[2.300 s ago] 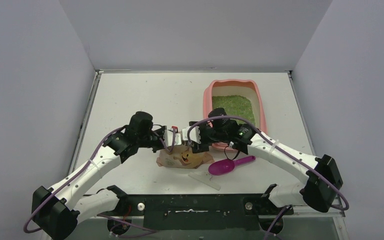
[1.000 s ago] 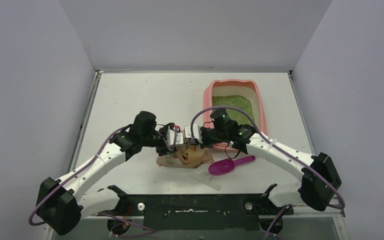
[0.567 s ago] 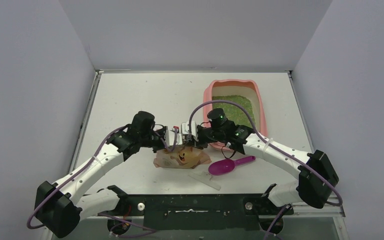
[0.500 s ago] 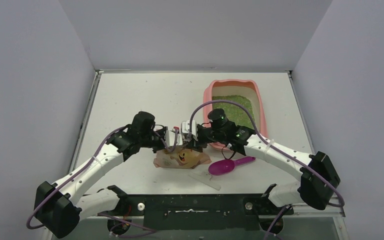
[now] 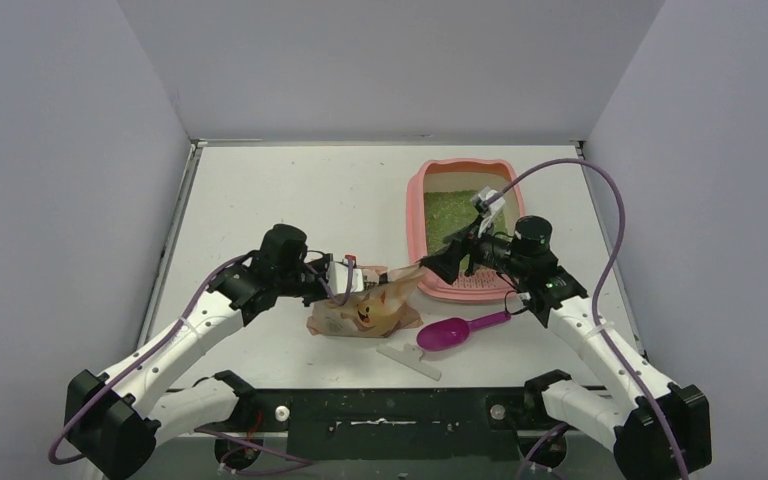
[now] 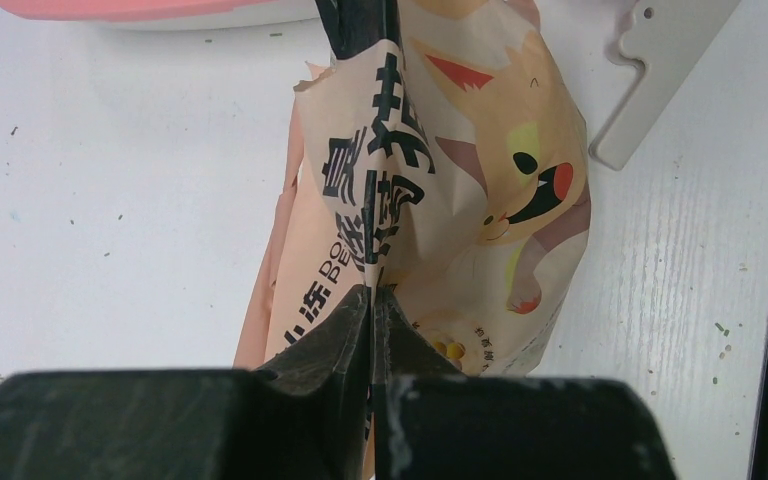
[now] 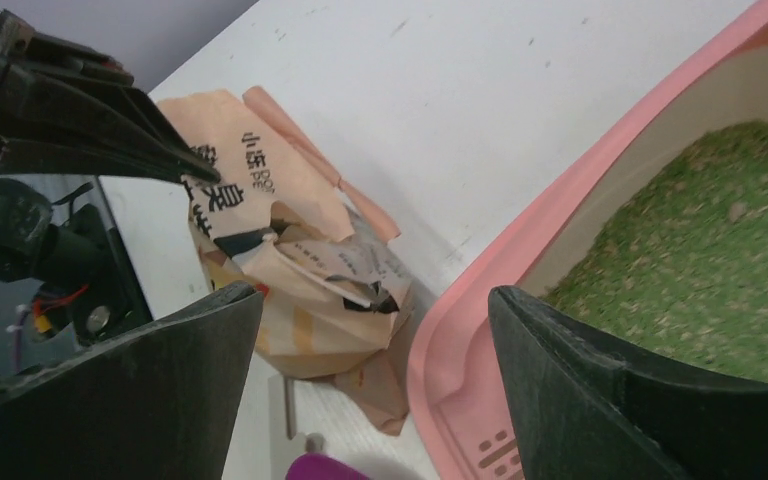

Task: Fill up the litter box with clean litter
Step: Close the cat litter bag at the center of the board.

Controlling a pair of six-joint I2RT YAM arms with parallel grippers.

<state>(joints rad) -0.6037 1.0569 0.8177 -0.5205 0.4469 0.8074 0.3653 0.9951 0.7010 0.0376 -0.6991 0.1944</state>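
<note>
1. Now the left jaws are shut tight on a fold at the top edge of the bag [image 6: 460, 200], a crumpled tan paper bag with a cartoon animal face and dark print.
2. The bag sits on the white bench [image 5: 280, 200], just beside the near left corner of the litter box [image 5: 415, 205].
3. The right jaws stand wide apart, gripping nothing, above that corner and facing the bag.
4. The pink litter box lies at the far right of the bench, with green litter [image 7: 700, 250] bedded inside.
5. A magenta scoop [image 5: 455, 330] and a flat white strip [image 5: 408, 360] lie near the bag on the bench's near side.
</note>
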